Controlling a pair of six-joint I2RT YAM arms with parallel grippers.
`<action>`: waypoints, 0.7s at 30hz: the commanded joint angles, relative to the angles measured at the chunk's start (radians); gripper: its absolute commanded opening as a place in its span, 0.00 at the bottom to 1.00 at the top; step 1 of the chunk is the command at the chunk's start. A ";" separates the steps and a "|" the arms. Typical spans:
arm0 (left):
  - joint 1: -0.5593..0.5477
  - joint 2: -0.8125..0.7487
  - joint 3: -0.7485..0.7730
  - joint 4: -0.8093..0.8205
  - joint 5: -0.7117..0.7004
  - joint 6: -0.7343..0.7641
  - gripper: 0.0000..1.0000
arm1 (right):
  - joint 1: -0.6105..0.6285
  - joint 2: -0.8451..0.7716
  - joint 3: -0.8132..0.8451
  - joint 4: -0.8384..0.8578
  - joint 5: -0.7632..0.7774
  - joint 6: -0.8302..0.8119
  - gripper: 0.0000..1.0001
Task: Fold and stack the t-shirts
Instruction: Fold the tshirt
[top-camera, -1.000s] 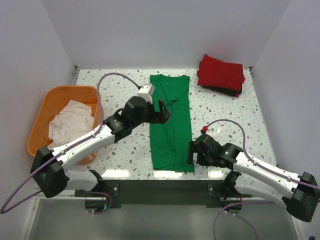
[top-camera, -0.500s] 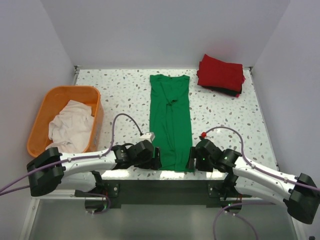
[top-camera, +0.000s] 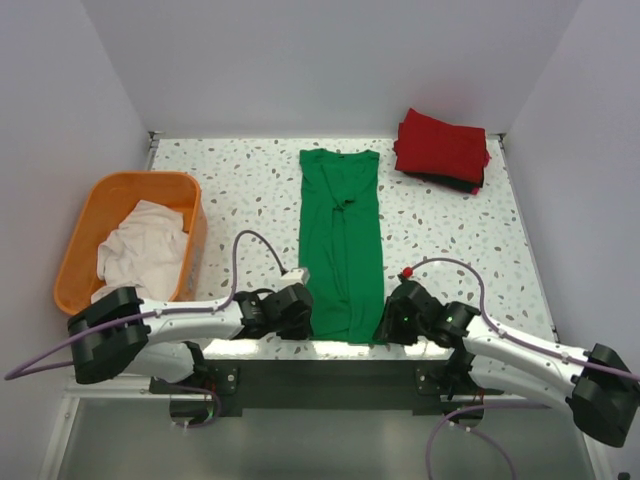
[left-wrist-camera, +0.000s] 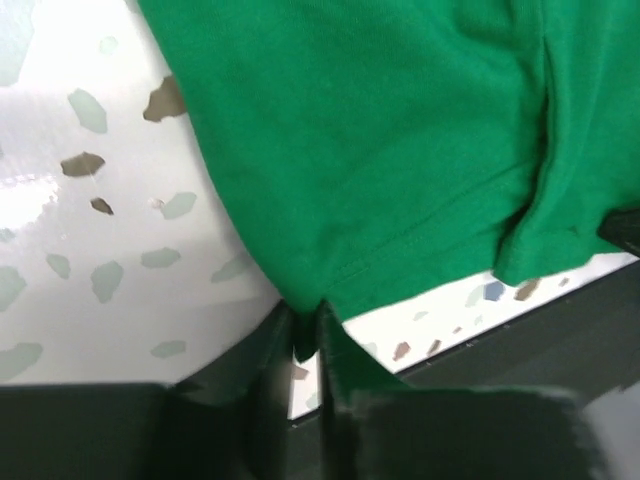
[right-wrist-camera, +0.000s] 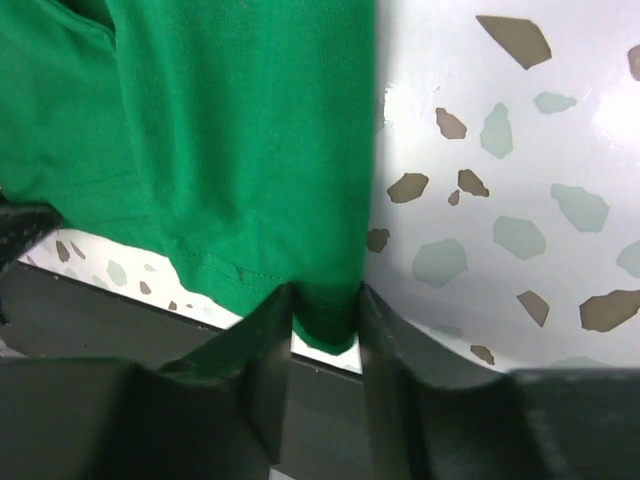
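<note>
The green t-shirt (top-camera: 340, 240) lies folded into a long narrow strip down the middle of the table, collar at the far end. My left gripper (top-camera: 310, 324) is at its near left hem corner. In the left wrist view the left gripper (left-wrist-camera: 307, 325) is pinched shut on the corner of the green cloth (left-wrist-camera: 380, 150). My right gripper (top-camera: 383, 327) is at the near right hem corner. In the right wrist view the right gripper (right-wrist-camera: 325, 305) has the green hem (right-wrist-camera: 220, 130) filling the gap between its fingers. A folded red t-shirt (top-camera: 442, 145) lies on a black one (top-camera: 462, 184) at the far right.
An orange basket (top-camera: 140, 178) at the left holds a crumpled off-white t-shirt (top-camera: 140, 252). The table's near edge (top-camera: 260, 347) runs just below both grippers. White walls close in the left, back and right sides.
The left arm swung from the shirt's middle down to the near left hem corner. The right arm slid a little nearer. Both grippers went from open to shut on the hem.
</note>
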 joint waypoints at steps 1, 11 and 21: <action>-0.006 0.049 0.017 0.011 -0.057 -0.016 0.15 | 0.000 -0.017 -0.057 -0.001 -0.031 0.047 0.33; -0.053 -0.124 -0.078 0.000 0.004 -0.025 0.00 | 0.004 -0.068 -0.017 -0.137 -0.078 0.024 0.00; -0.075 -0.155 -0.007 0.009 0.010 -0.003 0.00 | 0.004 -0.214 0.018 -0.136 -0.154 0.050 0.00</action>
